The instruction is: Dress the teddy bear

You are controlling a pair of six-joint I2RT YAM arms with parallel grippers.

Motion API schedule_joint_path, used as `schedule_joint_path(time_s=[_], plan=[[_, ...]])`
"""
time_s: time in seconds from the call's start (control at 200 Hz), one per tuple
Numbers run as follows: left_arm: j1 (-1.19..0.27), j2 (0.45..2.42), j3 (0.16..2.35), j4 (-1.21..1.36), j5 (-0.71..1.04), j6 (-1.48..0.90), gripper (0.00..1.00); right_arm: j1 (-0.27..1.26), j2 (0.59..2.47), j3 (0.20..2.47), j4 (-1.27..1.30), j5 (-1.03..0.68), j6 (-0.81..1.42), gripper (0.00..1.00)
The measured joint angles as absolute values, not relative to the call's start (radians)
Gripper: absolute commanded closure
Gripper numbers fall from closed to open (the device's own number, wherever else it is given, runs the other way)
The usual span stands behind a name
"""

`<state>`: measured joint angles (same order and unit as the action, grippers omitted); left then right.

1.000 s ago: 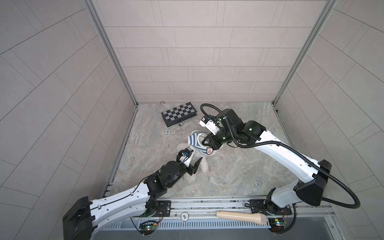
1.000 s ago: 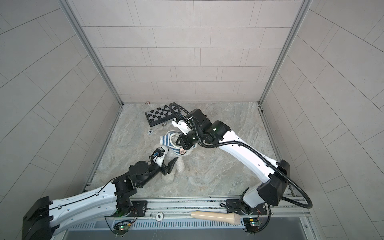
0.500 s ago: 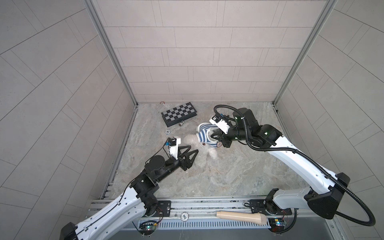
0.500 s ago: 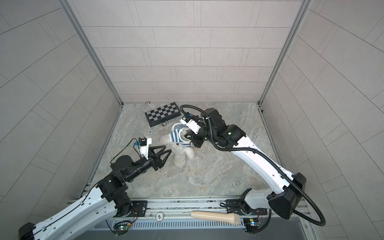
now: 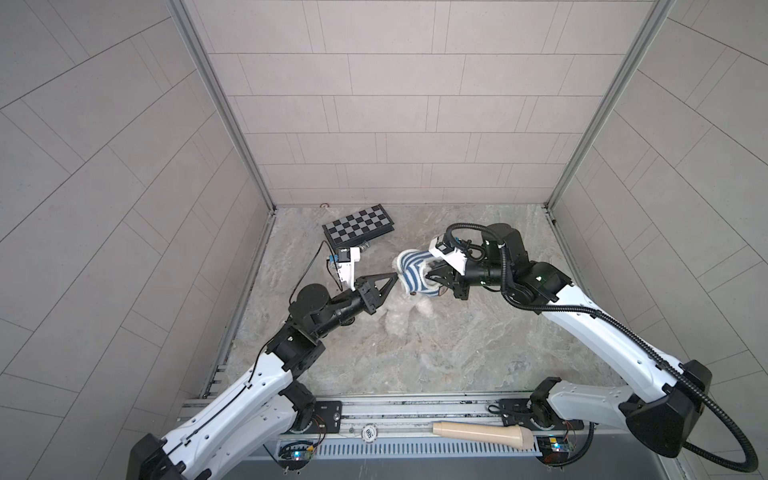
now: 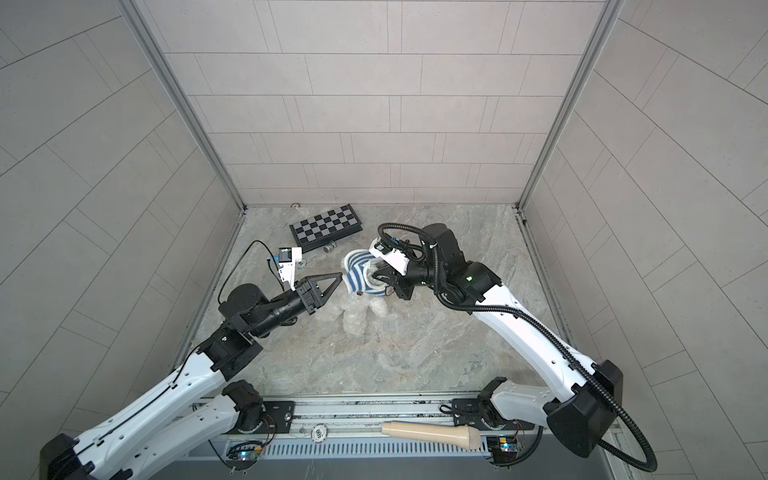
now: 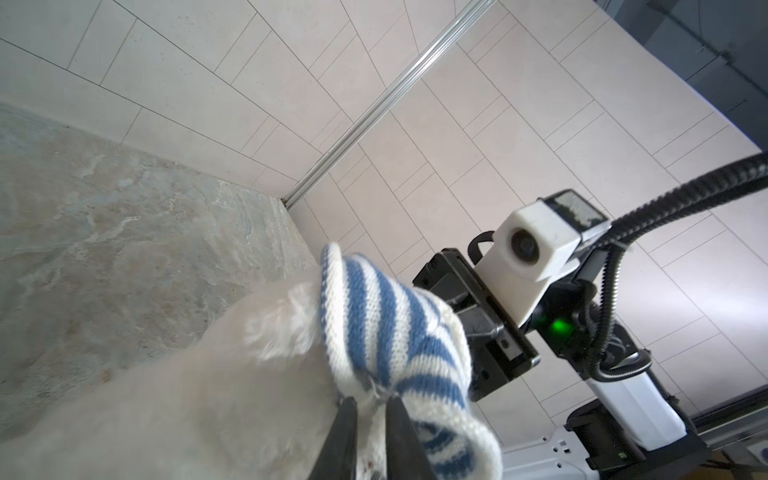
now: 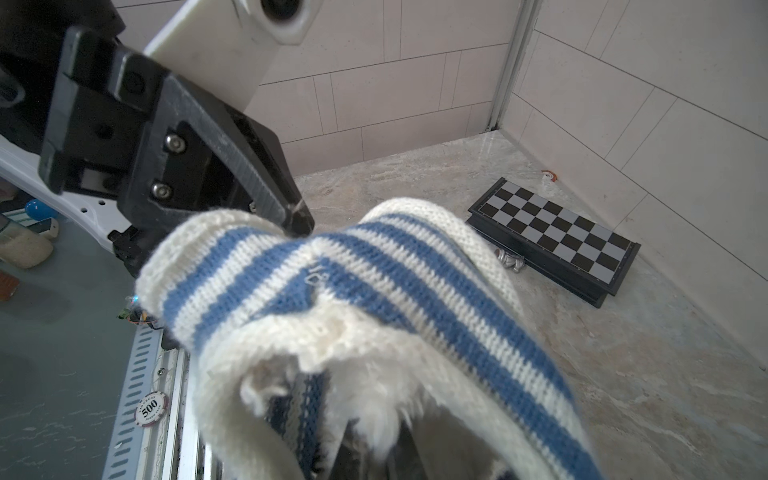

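Note:
The white fluffy teddy bear (image 5: 400, 322) hangs off the floor, with the blue-and-white striped shirt (image 5: 413, 272) pulled over its upper part. In the left wrist view its fur (image 7: 232, 374) comes out of the shirt (image 7: 395, 328). My left gripper (image 5: 395, 275) (image 7: 372, 415) is shut on the shirt's hem, knit pinched between its dark fingers (image 7: 347, 432). From the other side my right gripper (image 5: 434, 282) (image 8: 376, 455) is shut in the shirt's opening (image 8: 374, 282), with white fur between its jaws. The bear's face is hidden.
A folded chessboard (image 5: 359, 226) lies at the back left of the marble floor, with a small metal piece (image 5: 365, 248) beside it. A beige wooden handle (image 5: 482, 432) and a poker chip (image 8: 148, 409) rest on the front rail. Tiled walls close three sides.
The right gripper has carried shirt and bear up and to the right. The left gripper rose from the floor, reached to the shirt's hem and closed on it.

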<state>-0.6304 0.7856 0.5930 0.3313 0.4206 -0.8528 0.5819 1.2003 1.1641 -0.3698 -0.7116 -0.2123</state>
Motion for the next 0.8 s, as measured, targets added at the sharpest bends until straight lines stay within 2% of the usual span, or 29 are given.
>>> schedule_joint_path(time_s=[0.285,0.496,0.556,0.676,0.801], plan=[[-0.634,0.83,0.645,0.296,0.434,-0.828,0.9,0.582,1.187,1.117,-0.284,-0.738,-0.228,1.0],[-0.67,0.845,0.681,0.252,0.441,-0.794,0.87,0.582,1.187,1.117,-0.25,-0.738,-0.233,1.0],[-0.693,0.855,0.696,0.231,0.437,-0.783,0.84,0.582,1.187,1.117,-0.247,-0.738,-0.234,1.0],[-0.71,0.855,0.702,0.213,0.424,-0.763,0.71,0.582,1.187,1.117,-0.247,-0.738,-0.24,1.0],[-0.672,0.842,0.698,0.205,0.418,-0.776,0.7,0.582,1.181,1.114,-0.247,-0.741,-0.252,1.0]])
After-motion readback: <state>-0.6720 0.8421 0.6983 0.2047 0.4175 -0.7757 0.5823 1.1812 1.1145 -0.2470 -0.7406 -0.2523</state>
